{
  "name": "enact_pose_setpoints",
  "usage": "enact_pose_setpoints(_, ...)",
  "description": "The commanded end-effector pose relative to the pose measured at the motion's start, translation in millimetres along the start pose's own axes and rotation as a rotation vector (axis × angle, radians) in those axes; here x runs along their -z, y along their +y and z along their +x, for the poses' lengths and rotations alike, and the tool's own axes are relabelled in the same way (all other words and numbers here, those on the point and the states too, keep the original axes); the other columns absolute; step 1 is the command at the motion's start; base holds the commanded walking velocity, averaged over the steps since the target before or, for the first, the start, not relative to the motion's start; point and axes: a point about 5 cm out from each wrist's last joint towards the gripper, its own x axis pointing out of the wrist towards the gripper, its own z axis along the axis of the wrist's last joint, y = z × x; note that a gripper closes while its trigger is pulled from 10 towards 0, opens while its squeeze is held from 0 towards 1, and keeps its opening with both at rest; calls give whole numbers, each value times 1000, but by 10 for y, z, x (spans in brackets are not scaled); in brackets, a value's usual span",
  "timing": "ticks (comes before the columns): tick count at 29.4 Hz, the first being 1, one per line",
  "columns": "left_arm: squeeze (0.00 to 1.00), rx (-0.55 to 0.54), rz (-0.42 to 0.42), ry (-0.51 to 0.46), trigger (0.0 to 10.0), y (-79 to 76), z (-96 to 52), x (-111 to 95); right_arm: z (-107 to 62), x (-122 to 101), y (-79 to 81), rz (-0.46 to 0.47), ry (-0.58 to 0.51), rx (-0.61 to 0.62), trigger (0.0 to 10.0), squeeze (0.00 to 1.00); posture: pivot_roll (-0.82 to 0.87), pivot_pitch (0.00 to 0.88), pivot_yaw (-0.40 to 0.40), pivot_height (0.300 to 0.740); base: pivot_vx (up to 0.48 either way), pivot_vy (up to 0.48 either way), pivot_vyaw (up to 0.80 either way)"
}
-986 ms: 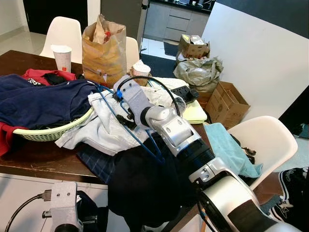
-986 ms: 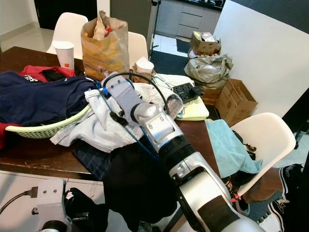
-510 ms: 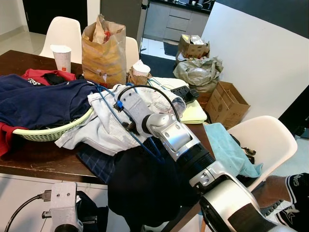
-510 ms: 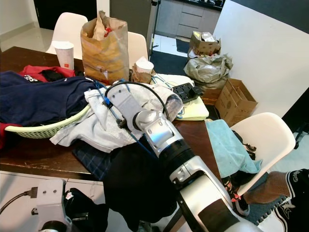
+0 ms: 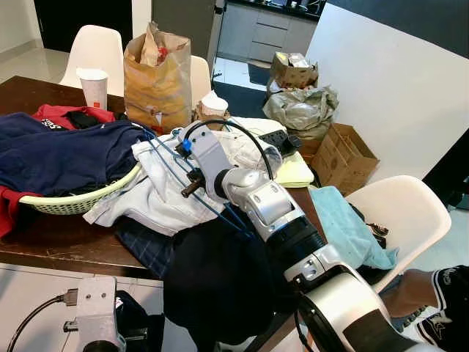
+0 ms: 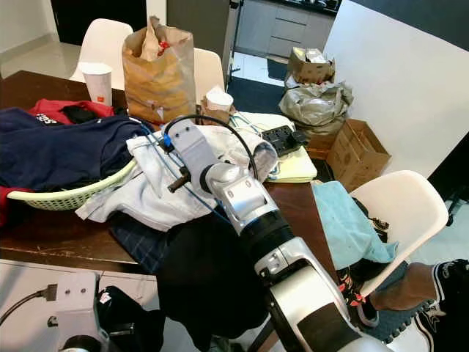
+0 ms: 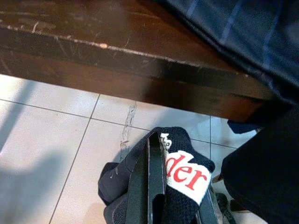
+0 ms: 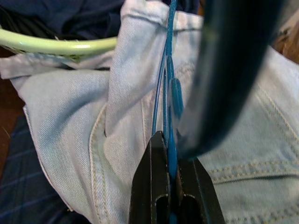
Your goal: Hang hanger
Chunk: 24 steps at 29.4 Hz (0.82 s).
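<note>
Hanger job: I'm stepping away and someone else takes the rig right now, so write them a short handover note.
Right end effector: shut on the blue wire hanger, held over the light denim jeans on the dark table.
Left end effector: low by the table edge, shut on a black cloth with red lettering, above the tiled floor.
Nearby: green laundry basket with navy clothes, paper bag, black garment draped over the table's near edge.
Done: hanger is gripped.
Left: no rail or hook is visible; find one, carry the hanger there and hang it.
</note>
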Motion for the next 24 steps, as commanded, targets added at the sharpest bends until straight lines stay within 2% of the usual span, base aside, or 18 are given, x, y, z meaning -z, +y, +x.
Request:
enact_pose_setpoints(1,0,16,16,-59,10000,-30,15,-144,-13,2,-25,21,-24,-9,0,0,132,0,-168,740,0,0,0)
enact_pose_setpoints(2,0,40,18,-83,10000,-49,31,-218,-35,-51,-18,62,-78,-58,0,0,133,0,-167,740,0,0,0)
enact_pose_setpoints(4,0,190,-1,-167,10000,-211,73,-525,-218,-262,-131,236,-316,-222,0,0,128,0,-161,740,0,0,0)
enact_pose_setpoints(5,0,292,-1,-203,10000,-325,80,-681,-366,-335,-242,291,-458,-290,4471,0,123,0,-157,740,0,0,0)
enact_pose_setpoints(7,0,292,-1,-203,10000,-325,80,-681,-366,-335,-242,291,-458,-290,4471,0,123,0,-157,740,0,0,0)
enact_pose_setpoints(8,0,356,2,-221,10000,-395,77,-769,-467,-367,-318,312,-544,-323,10000,0,123,0,-157,740,0,0,0)
enact_pose_setpoints(10,0,356,2,-221,10000,-395,77,-769,-467,-367,-318,312,-544,-323,10000,0,123,0,-157,740,0,0,0)
enact_pose_setpoints(12,0,561,53,-236,10000,-591,40,-942,-686,-276,-494,297,-613,-420,10000,0,102,0,-128,740,0,0,0)
enact_pose_setpoints(13,0,561,53,-236,10000,-591,40,-942,-686,-276,-494,297,-613,-420,10000,0,102,0,-128,740,0,0,0)
enact_pose_setpoints(15,0,662,122,-213,10000,-665,17,-996,-814,-180,-588,265,-624,-464,10000,0,100,0,-122,740,0,0,0)
enact_pose_setpoints(17,0,678,190,-168,10000,-645,18,-977,-824,-129,-607,241,-614,-456,10000,0,98,0,-114,740,0,0,0)
enact_pose_setpoints(22,0,698,213,-130,10000,-616,-15,-989,-800,-70,-590,219,-593,-457,10000,0,110,0,-110,740,0,0,0)
enact_pose_setpoints(24,0,720,195,-133,10000,-624,-53,-1037,-780,-43,-584,204,-577,-454,10000,0,113,0,-110,740,0,0,0)
